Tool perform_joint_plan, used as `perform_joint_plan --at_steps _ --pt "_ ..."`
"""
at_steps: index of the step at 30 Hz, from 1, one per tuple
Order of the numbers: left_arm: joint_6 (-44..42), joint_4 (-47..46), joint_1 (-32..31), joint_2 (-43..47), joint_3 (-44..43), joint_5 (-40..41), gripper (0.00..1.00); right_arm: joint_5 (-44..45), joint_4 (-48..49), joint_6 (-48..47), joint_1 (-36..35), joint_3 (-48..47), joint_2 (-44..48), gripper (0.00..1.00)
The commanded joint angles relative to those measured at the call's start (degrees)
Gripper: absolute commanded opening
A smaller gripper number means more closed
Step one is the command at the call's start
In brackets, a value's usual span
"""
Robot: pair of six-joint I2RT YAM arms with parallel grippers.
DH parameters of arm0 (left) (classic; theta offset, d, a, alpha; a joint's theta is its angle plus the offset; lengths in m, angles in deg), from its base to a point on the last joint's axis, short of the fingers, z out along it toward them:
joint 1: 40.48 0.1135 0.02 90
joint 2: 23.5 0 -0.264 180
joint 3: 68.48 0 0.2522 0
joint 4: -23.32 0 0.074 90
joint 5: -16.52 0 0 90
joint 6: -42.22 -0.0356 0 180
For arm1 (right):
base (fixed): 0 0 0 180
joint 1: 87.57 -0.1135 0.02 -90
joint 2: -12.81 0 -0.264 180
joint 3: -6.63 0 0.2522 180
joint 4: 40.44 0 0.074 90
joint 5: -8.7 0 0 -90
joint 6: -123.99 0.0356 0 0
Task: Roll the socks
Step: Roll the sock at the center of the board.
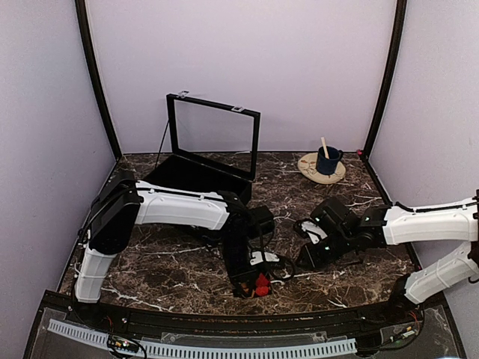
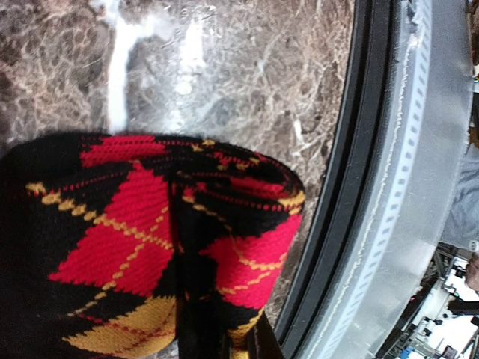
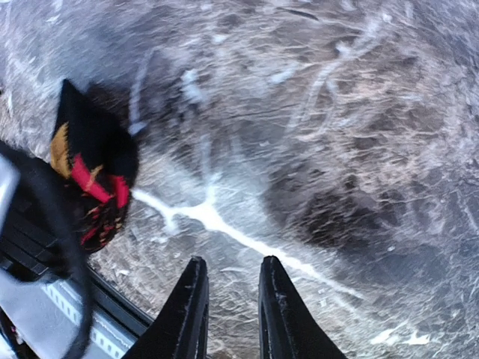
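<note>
dark marble table (image 1: 172, 277), lilac walls (image 1: 262, 60). socks (image 2: 150, 247) bunched in a loose roll at 6 o'clock, just beside the near rim (image 2: 358, 149). left gripper (image 1: 253, 278) clamped on them. right gripper (image 3: 233, 263) at their 3 o'clock, jaws slightly apart, empty. risk: soft roll springs open if left lets go early; bundle could slide off the rim.

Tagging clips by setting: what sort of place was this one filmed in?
Probably a lab robot booth, not a home: plain lilac walls close in a marble-pattern table, the left arm and right arm are bolted at its near edge, and the black box and blue mug look staged.
</note>
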Motion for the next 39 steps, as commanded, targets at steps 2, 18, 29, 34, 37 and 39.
perform_joint_plan --at_steps 2,18,29,34,37,39 --pt "-0.77 2.69 2.01 -0.95 -1.69 -8.71 0.0 8.79 0.79 1.39 -7.09 0.4 2.54 0.23" --pt "-1.38 3.08 5.05 -4.87 -2.27 -16.57 0.0 29.71 -5.03 -4.5 -29.58 -3.45 3.96 0.26" --pt "-1.91 3.59 5.89 -5.93 -2.01 -18.74 0.0 38.19 -5.64 -7.18 -40.27 -6.38 2.31 0.28" --pt "-2.04 3.8 6.11 -6.71 -1.99 -19.61 0.0 39.85 -6.41 -7.7 -43.75 -8.63 0.22 0.31" --pt "-2.24 4.09 6.22 -7.22 -2.4 -19.7 0.0 39.03 -6.51 -8.55 -45.16 -9.35 -1.06 0.33" --pt "-2.46 4.36 6.29 -7.56 -2.79 -19.83 0.0 38.25 -6.32 -9.67 -46.13 -9.97 -2.2 0.34"
